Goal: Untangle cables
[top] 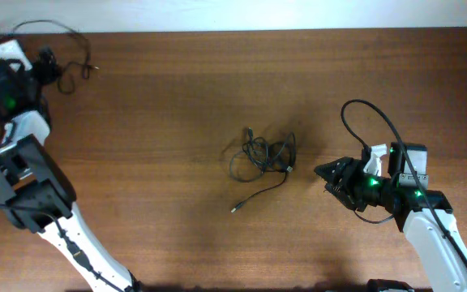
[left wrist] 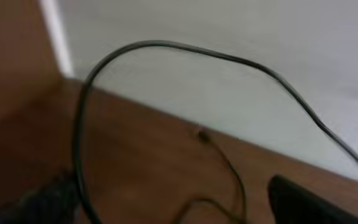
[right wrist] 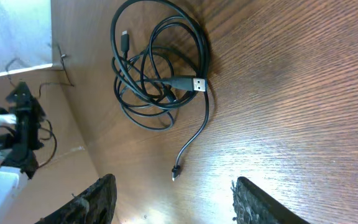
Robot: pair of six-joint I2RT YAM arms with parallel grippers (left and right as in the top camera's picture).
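Scene: a brown wooden table point(top: 177, 97) seen from above, with a robot arm at each side and a pale wall point(left wrist: 241, 37) behind it.

Cable bundle: thin black cords lie looped over one another at the middle of the table, forming the cable bundle point(top: 267, 152). The right wrist view shows several overlapping loops with a USB plug point(right wrist: 191, 84) resting across them.

Tail strand: one tail strand point(top: 258, 195) runs out of the bundle toward the near edge and ends in a small plug, lying flat and free of the loops.

Separate cable: a thin black separate cable point(top: 71, 49) lies in the far left corner, well apart from the bundle. In the left wrist view it arches up in front of the wall.

Right gripper: the right gripper point(top: 327, 177) hovers beside the bundle on its right, pointing at it. Its fingers are partly open with nothing between them, and they do not touch the cords.

Left gripper: the left gripper point(top: 45, 61) is in the far left corner, close to the separate cable. That view is blurred, but the gripper is open and not holding the cord.

Progress: judging from the layout, one cord appears to be pulled clear. The rest of the work remains, since the central loops are crossed and nothing grips them.

Next need: probably a grasp on a plug end or outer loop of the bundle.
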